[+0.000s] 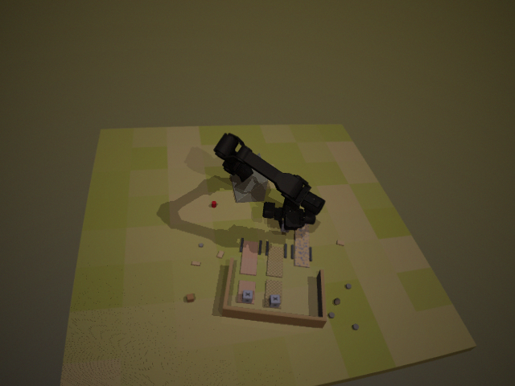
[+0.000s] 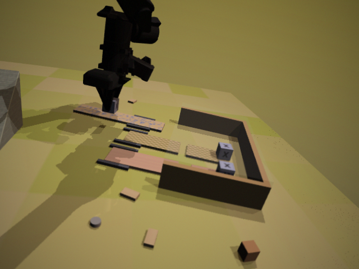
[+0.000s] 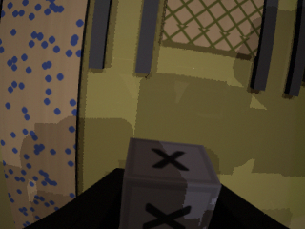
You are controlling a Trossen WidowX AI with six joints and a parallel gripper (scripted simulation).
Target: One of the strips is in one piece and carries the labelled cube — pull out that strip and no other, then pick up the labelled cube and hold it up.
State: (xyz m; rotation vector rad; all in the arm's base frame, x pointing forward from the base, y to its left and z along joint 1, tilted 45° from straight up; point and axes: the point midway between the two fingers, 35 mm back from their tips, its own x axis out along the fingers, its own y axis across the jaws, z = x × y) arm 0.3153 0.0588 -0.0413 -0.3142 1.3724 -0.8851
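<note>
My gripper (image 2: 111, 107) (image 3: 163, 182) is shut on a grey cube (image 2: 114, 105) (image 3: 167, 191) marked X and holds it up. In the wrist view, floor beside the strip shows behind the cube. The blue-speckled strip (image 1: 301, 247) (image 2: 145, 120) (image 3: 43, 95) is in one piece, lies outside the walls and carries no cube. The lattice strip (image 1: 274, 259) (image 2: 153, 142) (image 3: 205, 29) and the pink strip (image 1: 249, 259) (image 2: 134, 159) are each split by a gap. Their far pieces carry X-marked cubes, one on lattice (image 1: 274, 300) (image 2: 225, 151), one on pink (image 1: 248, 295) (image 2: 226, 167).
A low three-sided wall (image 1: 274, 317) (image 2: 211, 180) stands around the far pieces. Dark guide rails (image 1: 292, 251) (image 2: 113, 163) (image 3: 100, 38) flank the strips. An orange-brown cube (image 1: 190, 297) (image 2: 248, 250), a red piece (image 1: 213, 204) and several small tiles and discs lie around.
</note>
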